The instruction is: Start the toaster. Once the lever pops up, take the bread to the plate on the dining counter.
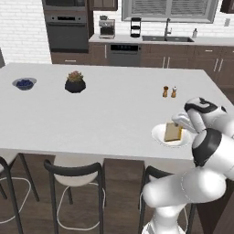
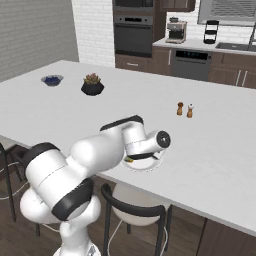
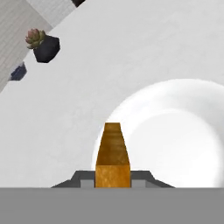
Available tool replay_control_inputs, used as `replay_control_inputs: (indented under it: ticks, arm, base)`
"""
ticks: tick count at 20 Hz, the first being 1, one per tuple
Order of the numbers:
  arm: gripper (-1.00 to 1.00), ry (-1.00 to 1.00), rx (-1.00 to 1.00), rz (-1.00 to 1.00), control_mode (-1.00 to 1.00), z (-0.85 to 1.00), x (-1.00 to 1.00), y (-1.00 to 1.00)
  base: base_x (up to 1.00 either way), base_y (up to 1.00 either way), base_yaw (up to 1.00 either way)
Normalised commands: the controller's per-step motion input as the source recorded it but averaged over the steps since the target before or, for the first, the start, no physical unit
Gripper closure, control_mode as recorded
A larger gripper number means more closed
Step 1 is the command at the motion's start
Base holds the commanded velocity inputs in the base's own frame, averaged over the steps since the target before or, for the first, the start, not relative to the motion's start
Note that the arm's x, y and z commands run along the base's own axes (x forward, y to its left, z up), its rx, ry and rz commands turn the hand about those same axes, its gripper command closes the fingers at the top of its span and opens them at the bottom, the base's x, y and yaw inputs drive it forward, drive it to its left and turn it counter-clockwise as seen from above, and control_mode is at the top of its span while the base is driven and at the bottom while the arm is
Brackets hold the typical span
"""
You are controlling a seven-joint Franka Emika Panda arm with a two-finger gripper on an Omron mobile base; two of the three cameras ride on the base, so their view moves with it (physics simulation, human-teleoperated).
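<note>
The claw (image 3: 113,177) is clamped on the bread (image 1: 173,132), a thin golden-tan slice held upright over the white plate (image 1: 159,133). The plate sits close to the worktop's (image 1: 105,114) near edge, with wide bare surface stretching beyond it.

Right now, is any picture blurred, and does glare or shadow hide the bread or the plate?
Left base view: sharp and evenly lit; the bread stands clear above the plate, no glare. Right base view: also sharp, but the arm covers most of the plate. Hand view: the white plate nearly blends into the white dining counter, with soft shading at its rim; the bread appears foreshortened.
</note>
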Motion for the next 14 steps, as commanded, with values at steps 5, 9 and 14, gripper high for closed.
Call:
replay_control_inputs:
  ticks: [5,9,14]
  arm:
    - [1.00,0.00,0.04,-0.01,-1.00,-0.48,0.32,0.00]
    - [1.00,0.00,0.00,0.00,-1.00,-0.33,0.49,0.00]
    - [1.00,0.01,0.00,-0.01,-1.00,-0.01,0.43,-0.04]
  base:
    - [0.00,0.00,0.00]
    - [0.00,0.00,0.00]
    - [0.00,0.00,0.00]
